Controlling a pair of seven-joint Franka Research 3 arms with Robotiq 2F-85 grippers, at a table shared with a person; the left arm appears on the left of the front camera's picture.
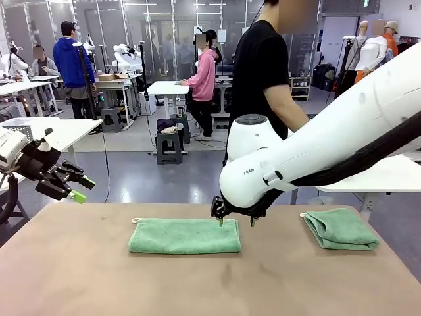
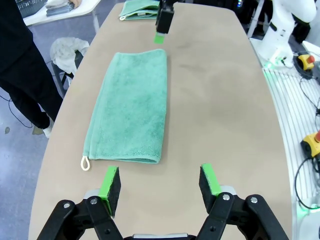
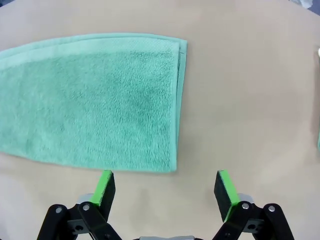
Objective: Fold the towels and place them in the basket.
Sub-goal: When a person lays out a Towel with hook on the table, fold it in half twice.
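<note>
One mint-green towel (image 1: 184, 236) lies folded into a long strip at the table's middle, its white loop (image 1: 136, 220) at the left end. A second towel (image 1: 339, 228) lies folded smaller at the right. My right gripper (image 1: 236, 222) hovers open just above the strip's right end; in its wrist view the gripper (image 3: 167, 187) stands over bare table beside the towel (image 3: 95, 100). My left gripper (image 1: 72, 187) is open and raised off the table's left edge. In the left wrist view it (image 2: 160, 182) looks along the towel (image 2: 132, 110). A corner of the dark lattice basket (image 2: 27, 5) sits on a white side table.
A person in black (image 1: 263, 72) stands at the far side of the brown table (image 1: 79, 276). Grey cloths (image 2: 60, 6) lie next to the basket. A stool with a cloth (image 2: 67, 50) stands beyond the table edge. The near half of the table is bare.
</note>
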